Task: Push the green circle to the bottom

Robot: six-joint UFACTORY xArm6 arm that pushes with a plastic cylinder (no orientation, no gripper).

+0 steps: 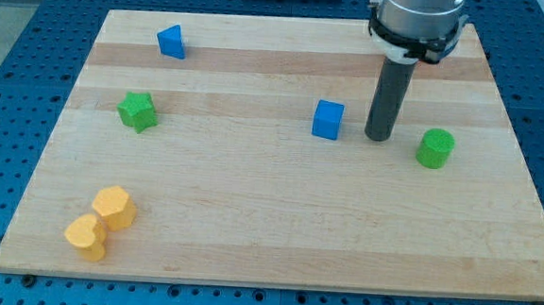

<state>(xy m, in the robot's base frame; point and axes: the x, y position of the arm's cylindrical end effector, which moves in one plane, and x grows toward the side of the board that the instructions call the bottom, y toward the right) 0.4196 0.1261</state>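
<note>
Green circle (435, 148) sits just right of my tip (378, 137), not touching.

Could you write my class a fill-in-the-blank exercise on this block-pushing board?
1. My tip stands between the blue cube and the green ____.
2. The green star lies at the view's ____.
3. The two yellow blocks are ____ each other.
4. The blue triangular block lies near the board's ____ edge.

Missing words: circle; left; touching; top

Bare board lies below the green circle (435, 148); my tip (378, 137) and blue cube (328, 120) stand leftward.
</note>
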